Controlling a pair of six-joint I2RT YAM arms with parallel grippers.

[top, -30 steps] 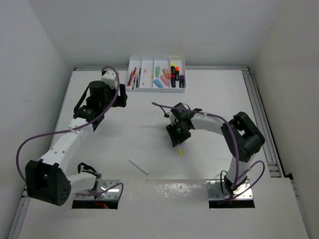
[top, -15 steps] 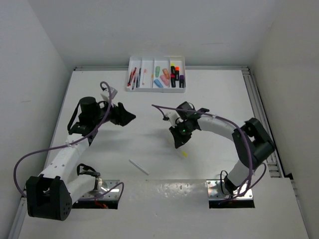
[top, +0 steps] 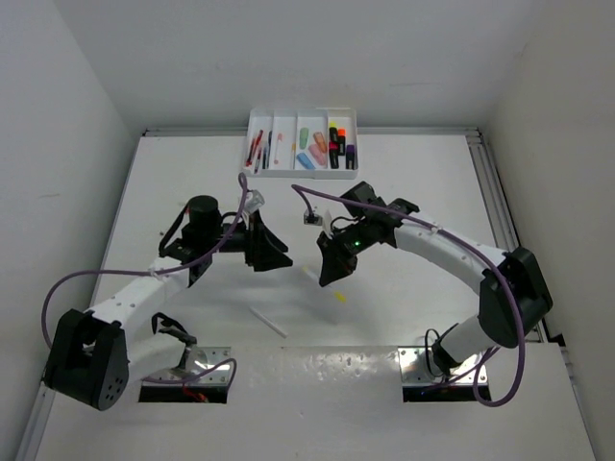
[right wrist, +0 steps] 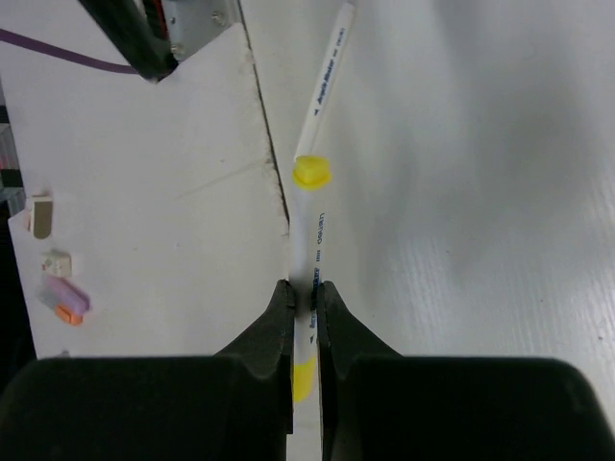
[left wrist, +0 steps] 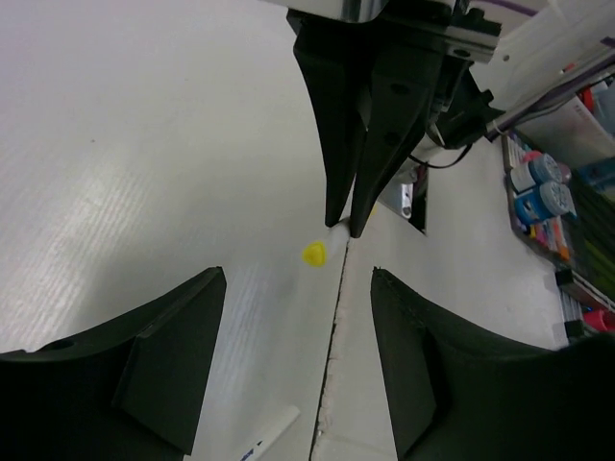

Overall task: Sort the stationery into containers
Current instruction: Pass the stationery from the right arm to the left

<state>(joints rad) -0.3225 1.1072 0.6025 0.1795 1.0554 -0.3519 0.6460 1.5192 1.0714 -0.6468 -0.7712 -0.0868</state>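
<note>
White walls close in on a white table [top: 432, 163], and a white plastic rectangular tray [top: 288, 174] with four long compartments stands at its far edge. The tray's left compartment holds red and dark thin pens [top: 257, 149]. The next holds a pale thin pen [top: 279, 144]. The third holds stubby blue, peach and green highlighters [top: 309, 149], and the right one holds stubby yellow, black, orange and purple highlighters [top: 338, 144].

Both arms reach over the middle of the table with their black fingers pointing toward each other. The right gripper [top: 325, 274] is pinched tight on a thin white pen with a yellow end [right wrist: 312, 240]. In the right wrist view the two fingers meet around the barrel partway along, and the yellow end sticks out beyond them. From above, this pen lies slantwise under the fingers, well apart from the tray. Whether it touches the table cannot be told.

The left gripper [top: 277, 259] hovers near the right one, its fingers spread wide with nothing between them. Its wrist view looks through that gap straight at the right gripper's closed fingertips and the yellow end.

A second thin white pen with blue print [top: 267, 322] lies loose on the table nearer the bases, between the two arms and apart from both grippers. Purple cables [top: 62, 282] loop along the arms, and silver metal base plates [top: 207, 370] sit at the near edge.
</note>
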